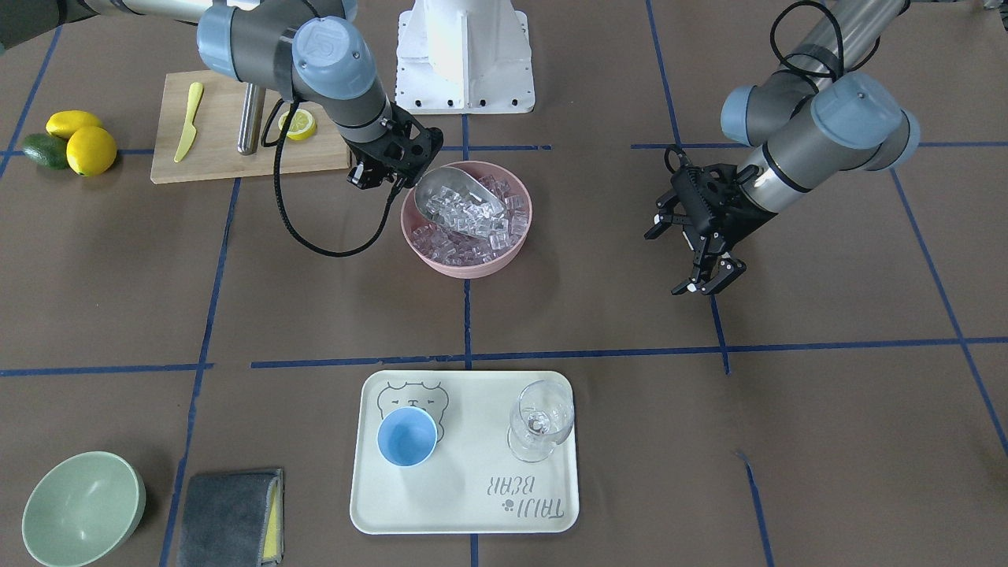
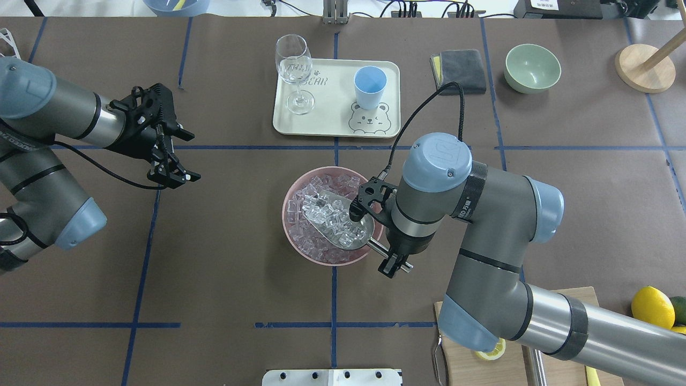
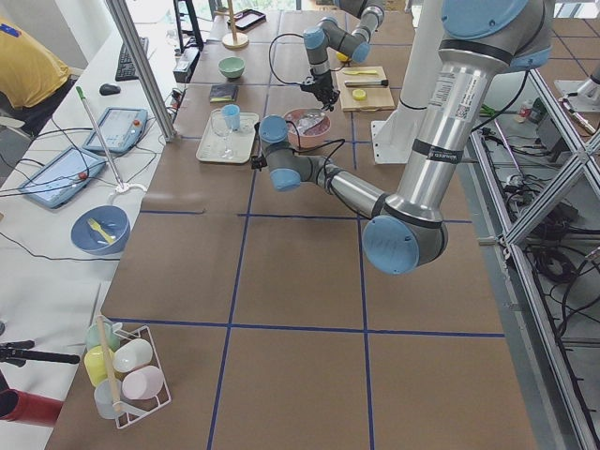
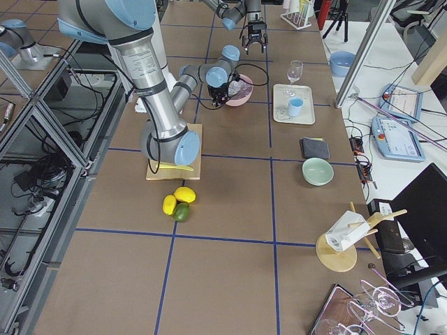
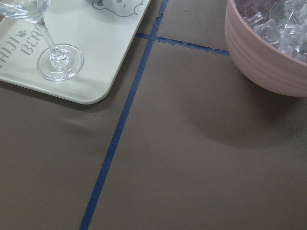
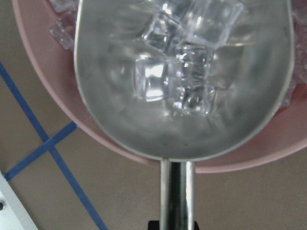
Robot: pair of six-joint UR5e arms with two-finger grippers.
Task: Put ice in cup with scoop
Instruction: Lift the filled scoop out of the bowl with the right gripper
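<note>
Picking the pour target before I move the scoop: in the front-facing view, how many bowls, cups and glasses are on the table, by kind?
Bowls: 2, the pink bowl and the green bowl
Cups: 1, the light-blue cup
Glasses: 1, the stemmed glass
Total: 4

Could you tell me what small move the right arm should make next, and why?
Probably lift the scoop straight up, kept level, until it clears the pink bowl. The right hand is shut on the scoop's handle, and the trough holds ice cubes and is over the bowl. The blue cup on the tray is empty.
</note>
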